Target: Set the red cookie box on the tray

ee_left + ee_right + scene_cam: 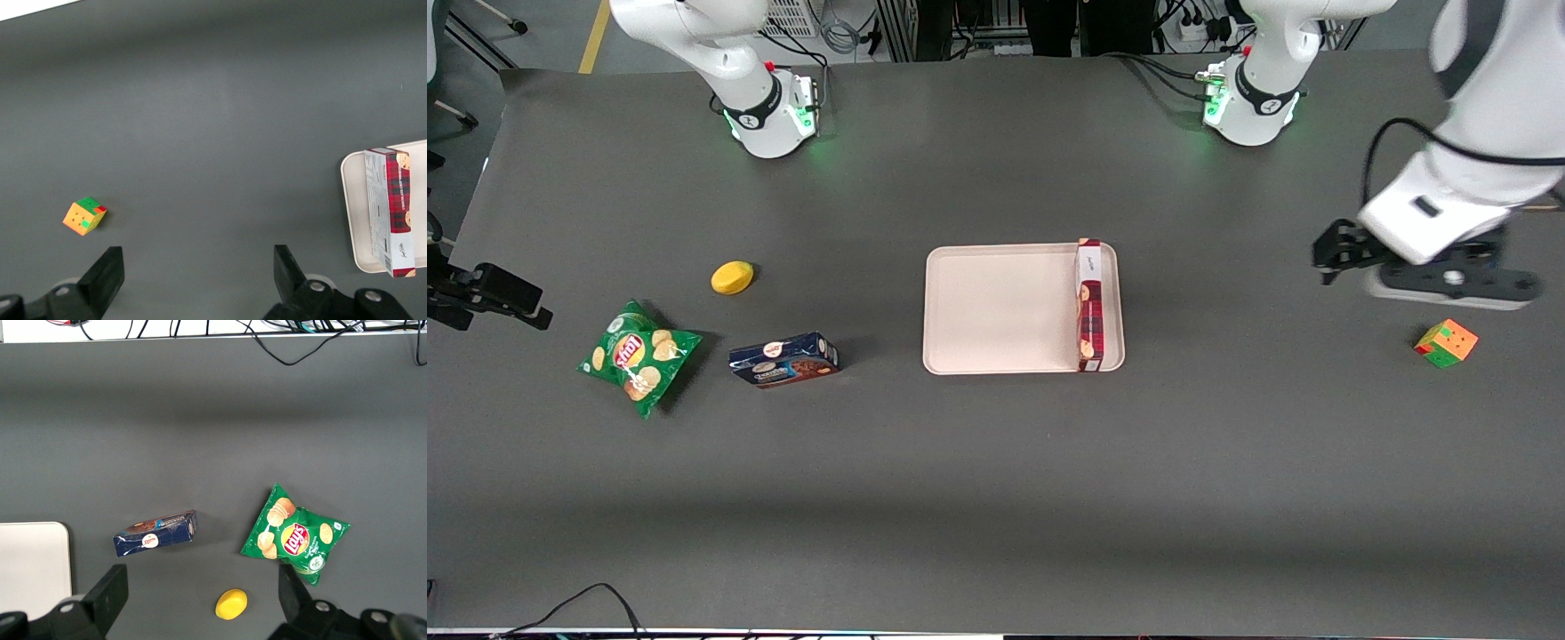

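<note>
The red cookie box point(1089, 307) rests on its long narrow side in the pale beige tray point(996, 311), along the tray's rim nearest the working arm's end. In the left wrist view the red cookie box point(393, 213) shows its white panel and tartan face, inside the tray point(353, 200). My left gripper point(1336, 255) hangs above bare table toward the working arm's end, well apart from the tray. Its fingers point(107, 270) are spread wide with nothing between them, so the gripper point(198, 263) is open.
A colourful cube point(1446, 342) lies on the table close to the gripper, nearer the front camera. Toward the parked arm's end lie a dark blue cookie box point(783, 360), a green chips bag point(639, 356) and a yellow lemon point(732, 277).
</note>
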Available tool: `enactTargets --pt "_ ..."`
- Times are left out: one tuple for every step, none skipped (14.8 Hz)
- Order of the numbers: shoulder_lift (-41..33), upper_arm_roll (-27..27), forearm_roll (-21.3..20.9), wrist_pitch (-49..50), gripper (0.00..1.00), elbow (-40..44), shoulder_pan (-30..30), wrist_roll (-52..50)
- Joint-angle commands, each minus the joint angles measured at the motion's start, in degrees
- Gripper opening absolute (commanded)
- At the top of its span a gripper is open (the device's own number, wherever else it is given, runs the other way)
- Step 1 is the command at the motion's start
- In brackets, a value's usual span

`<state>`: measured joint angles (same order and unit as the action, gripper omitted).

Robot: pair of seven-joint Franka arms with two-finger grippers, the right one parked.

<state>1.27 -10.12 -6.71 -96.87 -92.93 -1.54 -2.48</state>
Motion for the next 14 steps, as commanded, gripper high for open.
enactTargets --pt "0.0 1.8 2.5 2.2 1.00 3.5 -0.8 0.2" --pt "0.0 2.6 4.6 2.1 1.00 3.7 -0.8 0.4" --pt "0.2 2.7 5.2 2.1 1.00 3.8 -0.8 0.5" --pt "0.4 2.7 5.2 2.0 1.00 4.1 -0.9 0.5" --pt "0.5 2.7 5.3 2.0 1.00 4.1 -0.9 0.5" --pt "0.6 2.8 5.4 2.0 1.00 4.1 -0.7 0.7" --pt "0.7 2.9 5.6 2.0 1.00 4.1 -0.7 0.6" --pt "0.7 3.0 7.0 2.0 1.00 4.2 -0.7 0.2" --pt "0.7 3.3 8.6 2.0 1.00 4.2 -0.7 0.2" --pt "0.8 4.0 8.9 1.8 1.00 4.2 -0.8 0.2" --pt "0.8 4.2 9.0 1.8 1.00 4.2 -0.8 0.2" --pt "0.8 4.5 8.9 1.8 1.00 4.2 -0.7 0.3" --pt "0.8 4.9 8.7 1.8 1.00 4.3 -0.8 0.8" --pt "0.8 5.0 8.7 1.8 1.00 4.2 -0.7 0.8"
